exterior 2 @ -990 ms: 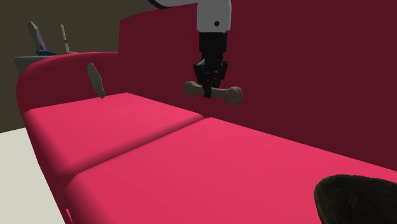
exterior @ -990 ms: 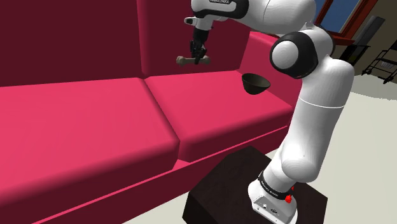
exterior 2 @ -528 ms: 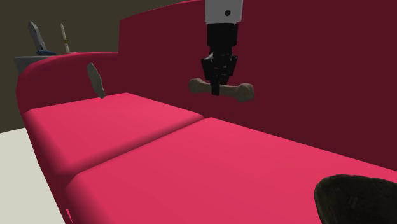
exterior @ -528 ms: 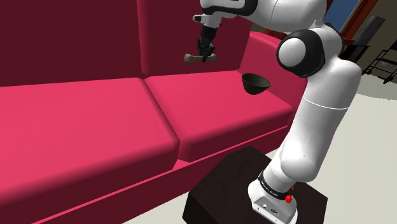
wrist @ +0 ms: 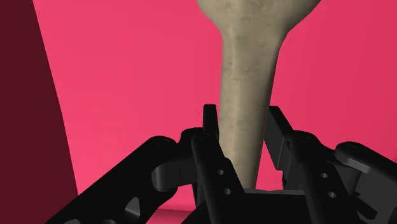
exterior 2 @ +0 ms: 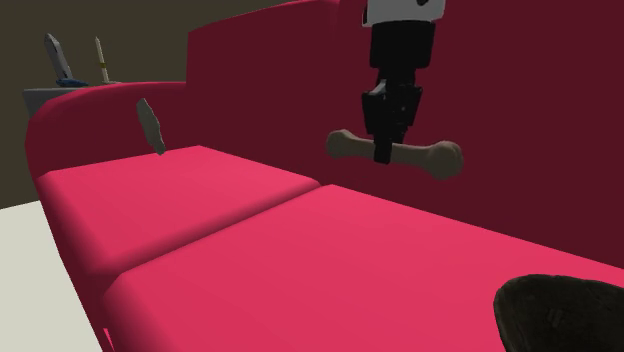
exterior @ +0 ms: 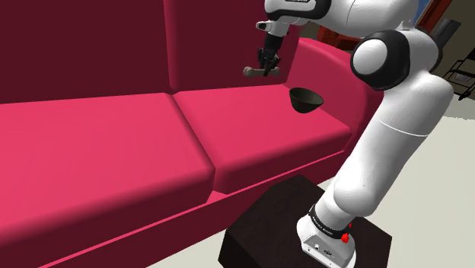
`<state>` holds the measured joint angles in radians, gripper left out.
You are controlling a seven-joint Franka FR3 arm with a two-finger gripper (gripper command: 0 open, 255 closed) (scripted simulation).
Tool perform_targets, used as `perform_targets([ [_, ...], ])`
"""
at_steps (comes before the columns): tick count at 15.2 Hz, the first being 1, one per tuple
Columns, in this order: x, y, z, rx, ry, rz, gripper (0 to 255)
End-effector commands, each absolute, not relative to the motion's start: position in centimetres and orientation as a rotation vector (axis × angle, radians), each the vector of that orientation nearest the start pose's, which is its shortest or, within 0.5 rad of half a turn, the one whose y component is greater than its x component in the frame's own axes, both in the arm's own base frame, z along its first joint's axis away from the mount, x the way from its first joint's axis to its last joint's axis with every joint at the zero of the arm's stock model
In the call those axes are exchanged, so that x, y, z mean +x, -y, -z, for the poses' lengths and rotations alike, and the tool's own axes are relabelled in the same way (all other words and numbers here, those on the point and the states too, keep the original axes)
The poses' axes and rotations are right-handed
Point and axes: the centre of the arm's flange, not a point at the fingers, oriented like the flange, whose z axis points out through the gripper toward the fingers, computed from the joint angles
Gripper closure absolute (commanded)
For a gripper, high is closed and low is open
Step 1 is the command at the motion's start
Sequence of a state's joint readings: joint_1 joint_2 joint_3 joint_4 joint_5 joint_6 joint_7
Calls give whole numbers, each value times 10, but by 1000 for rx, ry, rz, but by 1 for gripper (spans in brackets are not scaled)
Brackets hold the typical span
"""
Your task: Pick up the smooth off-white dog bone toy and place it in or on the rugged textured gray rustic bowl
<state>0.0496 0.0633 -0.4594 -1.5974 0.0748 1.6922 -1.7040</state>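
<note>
The off-white dog bone [exterior: 253, 71] [exterior 2: 432, 156] [wrist: 249, 76] hangs in the air above the red sofa seat, gripped at its middle. My black gripper [exterior: 266, 68] [exterior 2: 384, 152] [wrist: 245, 127] is shut on it, the fingers clasping the shaft from both sides. The dark grey bowl [exterior: 306, 100] rests on the seat cushion by the armrest, lower and to the shoulder view's right of the bone. In the second exterior view the bowl [exterior 2: 565, 315] sits at the lower right corner, partly cut off by the frame.
The red sofa [exterior: 152, 145] has a tall dark red backrest [exterior: 114, 38] behind the bone and an armrest [exterior: 335, 72] beyond the bowl. A small pale object [exterior 2: 150, 124] leans at the far armrest. The dark stand [exterior: 304, 228] sits below the seat's front edge.
The arm has carried the bone toward the shoulder view's right, closer to the bowl, at about the same height. The grip has stayed shut.
</note>
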Motion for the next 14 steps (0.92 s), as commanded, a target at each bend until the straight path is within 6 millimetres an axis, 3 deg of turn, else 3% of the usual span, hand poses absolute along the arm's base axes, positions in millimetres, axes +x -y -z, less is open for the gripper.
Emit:
perform_targets([
  [1, 525, 239, -591, -2518, 1894, 94, 255],
  [14, 424, 378, -593, -2518, 1894, 94, 255],
])
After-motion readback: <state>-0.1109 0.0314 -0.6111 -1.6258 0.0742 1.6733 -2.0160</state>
